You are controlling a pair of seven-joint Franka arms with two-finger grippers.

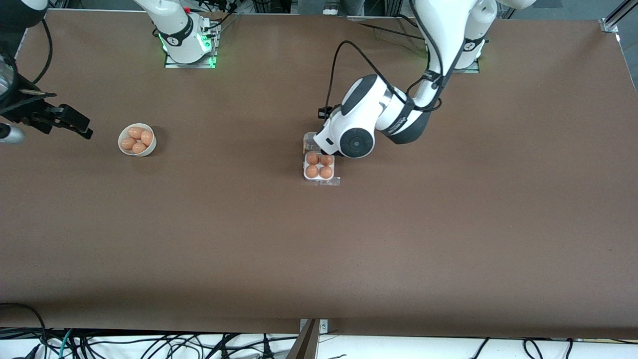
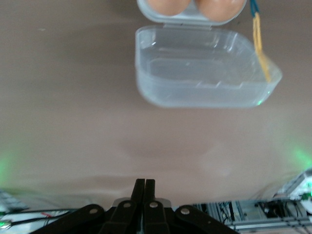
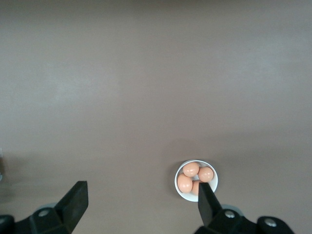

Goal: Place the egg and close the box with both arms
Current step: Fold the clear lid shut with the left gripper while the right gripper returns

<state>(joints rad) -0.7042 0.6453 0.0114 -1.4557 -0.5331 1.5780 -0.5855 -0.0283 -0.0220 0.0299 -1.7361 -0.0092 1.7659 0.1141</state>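
Observation:
The box (image 1: 319, 167) is a small white tray with four brown eggs, one per cell. Its clear lid (image 1: 310, 142) lies open flat on the table, on the side toward the arms' bases. The left arm's wrist (image 1: 355, 140) hangs low over the lid and hides its gripper in the front view. In the left wrist view the left gripper (image 2: 145, 185) is shut and empty, a little short of the lid (image 2: 204, 73), with two of the box's eggs (image 2: 168, 5) past it. The right gripper (image 1: 79, 125) is open and empty, high over the right arm's end of the table; its fingers (image 3: 75, 200) stand wide apart.
A round white bowl (image 1: 122, 145) with several brown eggs stands toward the right arm's end; it also shows in the right wrist view (image 3: 179, 191). A yellow and blue strip (image 2: 258, 44) lies on one edge of the lid. The brown table is bare around the box.

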